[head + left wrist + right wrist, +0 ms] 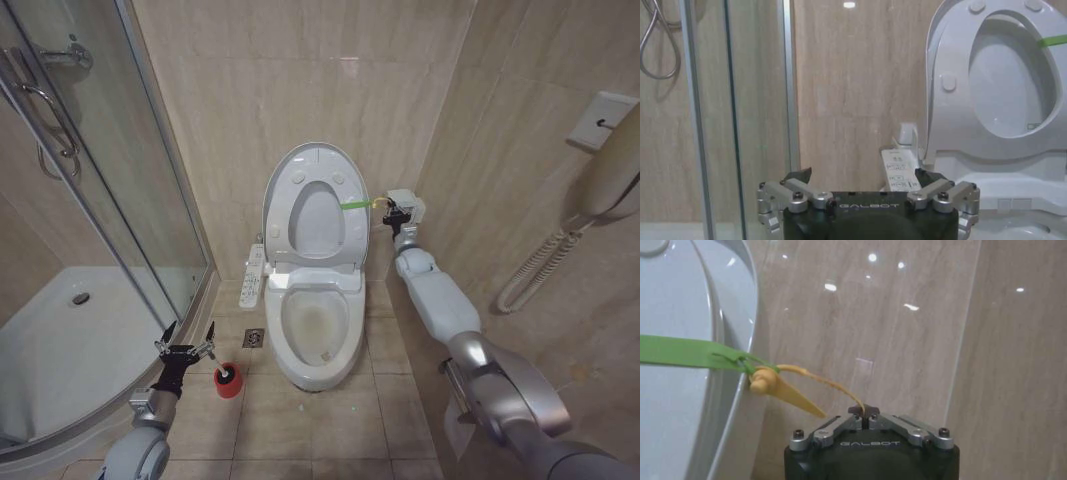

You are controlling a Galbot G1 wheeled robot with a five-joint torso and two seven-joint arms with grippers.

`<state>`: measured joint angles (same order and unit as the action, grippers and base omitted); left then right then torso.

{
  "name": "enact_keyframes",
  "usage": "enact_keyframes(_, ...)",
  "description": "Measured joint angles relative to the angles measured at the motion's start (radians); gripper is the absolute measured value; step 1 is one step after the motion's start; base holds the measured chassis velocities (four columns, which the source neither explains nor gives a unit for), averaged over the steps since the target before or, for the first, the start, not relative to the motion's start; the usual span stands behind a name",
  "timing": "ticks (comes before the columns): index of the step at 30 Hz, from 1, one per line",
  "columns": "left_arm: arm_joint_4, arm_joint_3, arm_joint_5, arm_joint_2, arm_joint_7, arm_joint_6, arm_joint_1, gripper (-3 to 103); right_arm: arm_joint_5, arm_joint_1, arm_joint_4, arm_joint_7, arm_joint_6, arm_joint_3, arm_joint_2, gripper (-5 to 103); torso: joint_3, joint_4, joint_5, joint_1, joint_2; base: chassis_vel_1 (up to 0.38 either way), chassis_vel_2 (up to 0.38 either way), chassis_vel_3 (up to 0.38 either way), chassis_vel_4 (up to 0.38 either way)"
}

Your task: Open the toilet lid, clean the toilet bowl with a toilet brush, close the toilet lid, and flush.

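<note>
Glossy oval toilet lid [312, 205] upright; right claw [865, 412] pinching yellow loop [807, 385].

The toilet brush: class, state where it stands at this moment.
In the head view, the toilet brush stands in its red holder on the floor, left of the toilet bowl, beside the open left gripper.

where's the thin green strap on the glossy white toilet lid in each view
Head view: the thin green strap crosses the raised glossy white oval toilet lid at its right edge, toward the right gripper.
Left wrist view: a short piece of it at the picture's right edge.
Right wrist view: a band from the left edge to the yellow loop.
Shared landmark: the lid.
</note>
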<state>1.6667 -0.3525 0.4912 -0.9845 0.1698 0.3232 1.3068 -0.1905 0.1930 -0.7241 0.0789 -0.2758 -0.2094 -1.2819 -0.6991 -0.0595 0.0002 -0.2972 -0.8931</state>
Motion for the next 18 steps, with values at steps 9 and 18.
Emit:
enact_keyframes(9, 0.0, 0.0, 0.0, 0.0, 0.0, 0.0, 0.0, 100, -0.038, 0.04, -0.082, 0.012, 0.031, 0.023, 0.034, 16, 0.0, -0.0002, -0.0001, 0.0, 0.0, 0.0, 0.0, 0.0, 0.0)
enact_keyframes(18, 0.0, 0.0, 0.0, 0.0, 0.0, 0.0, 0.0, 100, -0.041, 0.069, -0.12, 0.017, 0.037, 0.035, 0.03, 43, 0.0, 0.0, -0.0002, 0.0, 0.0, 0.0, 0.0, 0.0, 0.0)
